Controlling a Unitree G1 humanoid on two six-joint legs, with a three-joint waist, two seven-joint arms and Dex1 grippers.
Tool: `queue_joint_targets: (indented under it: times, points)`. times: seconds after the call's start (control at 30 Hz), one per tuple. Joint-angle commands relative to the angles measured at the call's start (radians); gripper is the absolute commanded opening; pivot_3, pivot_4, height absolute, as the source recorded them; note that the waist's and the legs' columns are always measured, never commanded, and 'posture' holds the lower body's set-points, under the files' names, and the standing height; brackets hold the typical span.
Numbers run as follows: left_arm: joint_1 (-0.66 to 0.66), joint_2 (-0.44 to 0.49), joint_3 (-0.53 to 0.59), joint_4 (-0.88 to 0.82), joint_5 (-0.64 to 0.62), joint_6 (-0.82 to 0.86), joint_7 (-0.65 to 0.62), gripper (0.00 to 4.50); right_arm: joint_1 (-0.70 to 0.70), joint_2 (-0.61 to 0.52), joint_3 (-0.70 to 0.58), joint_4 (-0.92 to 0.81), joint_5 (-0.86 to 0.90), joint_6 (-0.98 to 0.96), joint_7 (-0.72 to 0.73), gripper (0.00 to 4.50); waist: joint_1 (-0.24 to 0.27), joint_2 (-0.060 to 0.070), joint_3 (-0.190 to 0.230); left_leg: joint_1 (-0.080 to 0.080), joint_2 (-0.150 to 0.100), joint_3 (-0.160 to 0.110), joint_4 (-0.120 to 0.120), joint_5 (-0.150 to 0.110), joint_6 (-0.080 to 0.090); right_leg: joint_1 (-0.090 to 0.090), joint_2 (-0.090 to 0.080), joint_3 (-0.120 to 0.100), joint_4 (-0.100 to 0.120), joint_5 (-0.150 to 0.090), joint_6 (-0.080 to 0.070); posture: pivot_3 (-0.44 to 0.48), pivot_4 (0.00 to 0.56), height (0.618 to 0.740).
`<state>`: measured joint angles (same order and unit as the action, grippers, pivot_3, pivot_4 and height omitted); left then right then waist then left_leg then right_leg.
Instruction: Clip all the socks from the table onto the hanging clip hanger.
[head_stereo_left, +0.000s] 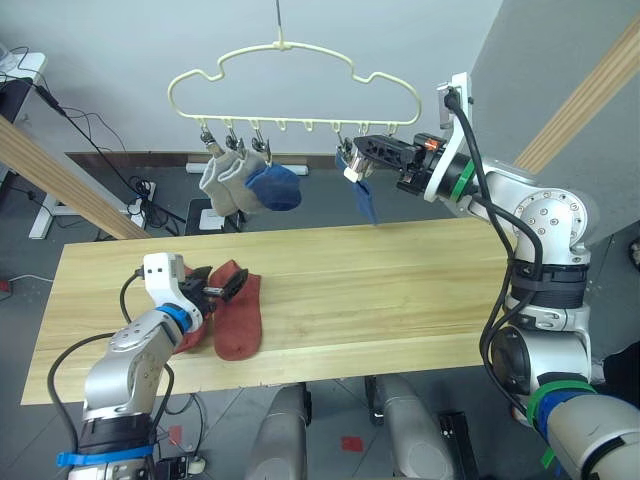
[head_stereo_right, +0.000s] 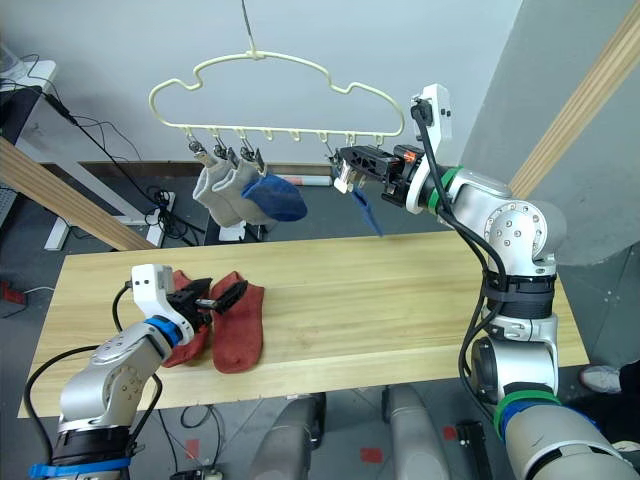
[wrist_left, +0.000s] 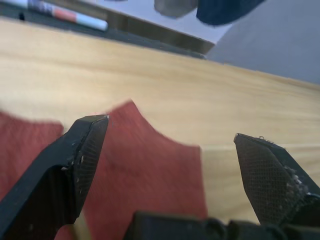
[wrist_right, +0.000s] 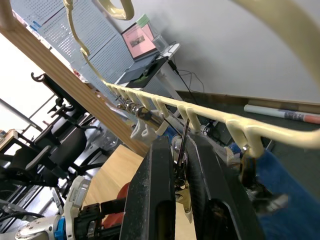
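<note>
A long light-wood plank table (head_stereo_left: 400, 290) carries two rust-red socks (head_stereo_left: 238, 310) at its left end, lying flat side by side and touching, the left one (head_stereo_left: 190, 335) partly hidden under the robot's arm.

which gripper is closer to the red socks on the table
Left. The left gripper is open right over the red socks on the table; the right gripper is up at the clip hanger, far from them.

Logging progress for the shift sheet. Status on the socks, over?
Right gripper shut on a clip at the clip hanger, blue sock dangling there. Left gripper open over two rust-red socks on the table. Four socks hung. Nothing blocking.
</note>
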<state>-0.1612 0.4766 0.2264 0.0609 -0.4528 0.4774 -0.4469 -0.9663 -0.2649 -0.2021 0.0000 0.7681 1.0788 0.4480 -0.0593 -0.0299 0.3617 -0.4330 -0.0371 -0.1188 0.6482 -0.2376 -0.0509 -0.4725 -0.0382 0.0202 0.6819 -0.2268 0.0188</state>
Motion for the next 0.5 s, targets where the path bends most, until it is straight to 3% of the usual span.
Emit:
queue_joint_targets:
  times: [0.03, 0.47, 0.5]
  points:
    - [-0.003, -0.014, -0.033, 0.064, 0.07, -0.054, 0.007, 4.5, -0.031, 0.0, -0.007, -0.037, 0.026, -0.011, -0.001, 0.34, 0.0, 0.0, 0.0, 0.0, 0.0, 0.0, 0.0, 0.0, 0.0, 0.0, 0.0, 0.0, 0.0, 0.0, 0.0, -0.016, 0.394, 0.74]
    - [0.019, 0.012, -0.116, 0.153, 0.218, -0.144, -0.059, 4.5, -0.028, -0.004, -0.009, -0.034, 0.02, -0.019, -0.014, 0.34, 0.001, 0.0, 0.0, 0.0, 0.0, -0.001, 0.0, 0.0, 0.0, 0.0, 0.0, 0.0, 0.001, 0.0, 0.0, -0.021, 0.394, 0.74]
    - [0.019, 0.009, -0.117, 0.153, 0.218, -0.148, -0.063, 4.31, -0.028, -0.006, -0.008, -0.033, 0.019, -0.021, -0.012, 0.32, 0.001, 0.0, 0.0, 0.0, 0.0, -0.001, 0.0, 0.0, 0.0, 0.0, 0.0, 0.0, 0.001, 0.0, 0.0, -0.021, 0.394, 0.74]
